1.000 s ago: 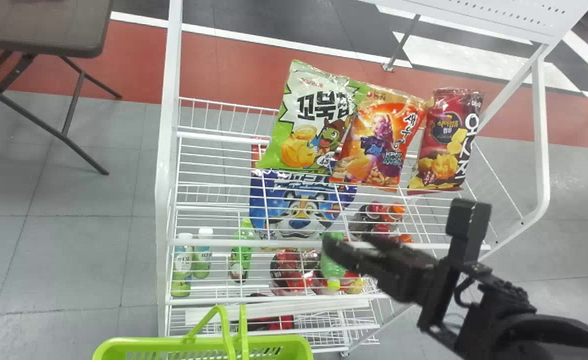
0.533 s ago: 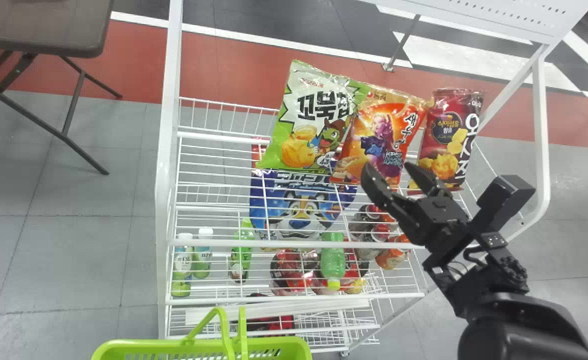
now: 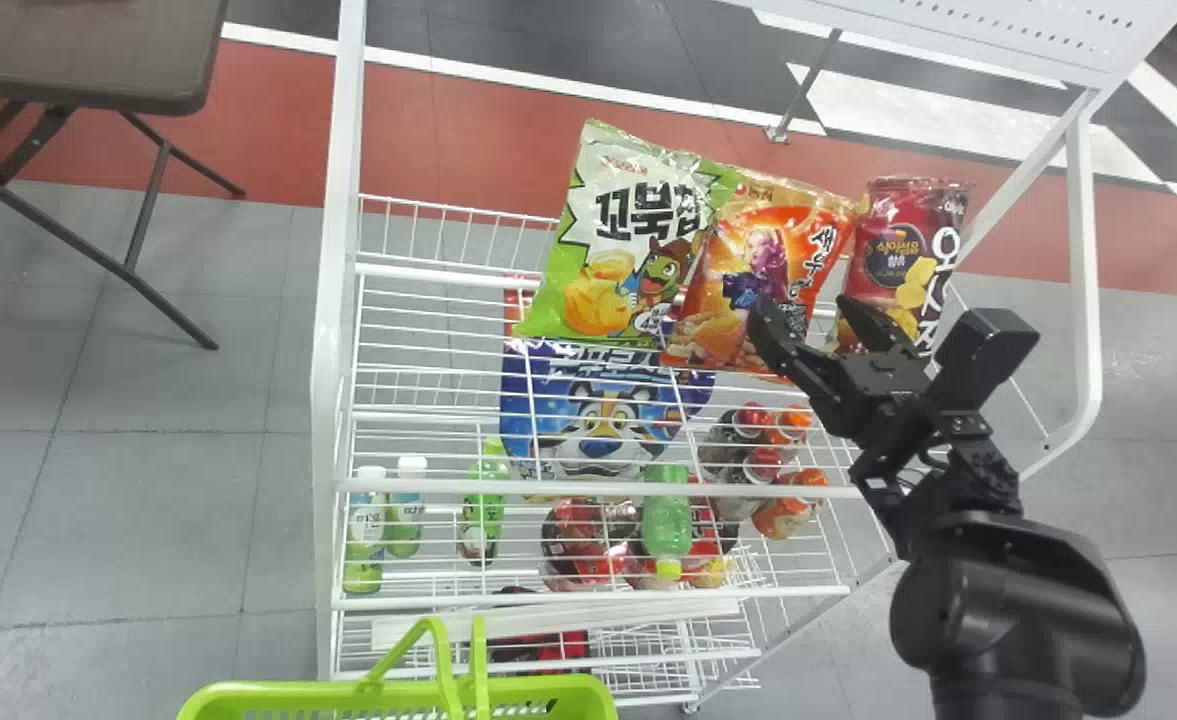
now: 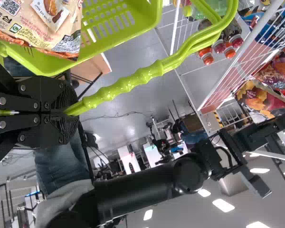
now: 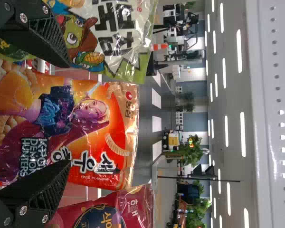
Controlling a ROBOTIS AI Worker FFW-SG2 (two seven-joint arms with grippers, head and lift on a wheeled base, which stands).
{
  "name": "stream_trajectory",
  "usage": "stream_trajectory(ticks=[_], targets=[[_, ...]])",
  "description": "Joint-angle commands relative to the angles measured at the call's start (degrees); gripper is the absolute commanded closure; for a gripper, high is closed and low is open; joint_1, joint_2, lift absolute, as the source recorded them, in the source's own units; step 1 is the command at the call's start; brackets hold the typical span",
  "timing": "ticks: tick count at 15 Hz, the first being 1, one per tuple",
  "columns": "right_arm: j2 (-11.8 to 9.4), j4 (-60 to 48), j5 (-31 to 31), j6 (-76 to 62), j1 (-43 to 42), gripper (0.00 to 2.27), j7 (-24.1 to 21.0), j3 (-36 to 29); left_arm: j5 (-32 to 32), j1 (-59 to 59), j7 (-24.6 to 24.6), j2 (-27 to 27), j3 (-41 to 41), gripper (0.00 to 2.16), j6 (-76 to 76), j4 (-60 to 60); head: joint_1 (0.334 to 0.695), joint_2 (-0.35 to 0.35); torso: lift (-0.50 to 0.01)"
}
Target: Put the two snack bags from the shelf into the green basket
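In the head view, the right end effector (image 3: 801, 302) is standing open before the lower part of the orange snack bag (image 3: 738, 320) on the shelf (image 3: 588, 488). The right wrist view is showing that bag lying between the two spread fingers (image 5: 42, 190); whether either is touching it, I cannot tell. The green-and-white bag (image 3: 638, 230) is leaning upright just beside it on the left, and the dark red bag (image 3: 888, 270) is standing on its right.

The head view is giving the front of the green basket (image 3: 298, 692) at the bottom edge, while the left wrist view is adding what its own end effector (image 4: 69, 110) is doing: closing tightly around the basket's handle (image 4: 133, 83). That view is also revealing a beige snack bag (image 4: 33, 23) at the basket, its printed side showing; how deep it is sitting, I cannot tell. The right arm (image 4: 142, 185) is stretching past there towards the shelf
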Motion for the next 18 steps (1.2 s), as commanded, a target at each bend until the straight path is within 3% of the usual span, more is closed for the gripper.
stream_trajectory(ticks=[1, 15, 17, 18], targets=[[-0.41, 2.39, 1.04, 0.05, -1.90, 0.10, -0.47, 0.48, 0.06, 0.00, -0.08, -0.06, 0.22, 2.11, 0.00, 0.14, 0.695, -0.350, -0.006], [-2.34, 17.16, 8.07, 0.40, -13.50, 0.12, -3.37, 5.31, 0.68, 0.35, -0.79, 0.20, 1.71, 2.11, 0.00, -0.12, 0.695, -0.350, -0.006], [-2.70, 18.48, 8.95, 0.93, -14.21, 0.30, -3.46, 6.10, 0.68, 0.35, -0.79, 0.20, 1.80, 2.11, 0.00, -0.12, 0.695, -0.350, -0.006], [-2.78, 18.65, 8.95, 1.28, -14.21, 0.55, -3.37, 6.10, 0.68, 0.35, -0.79, 0.11, 2.06, 2.11, 0.00, -0.12, 0.695, -0.350, -0.006]])
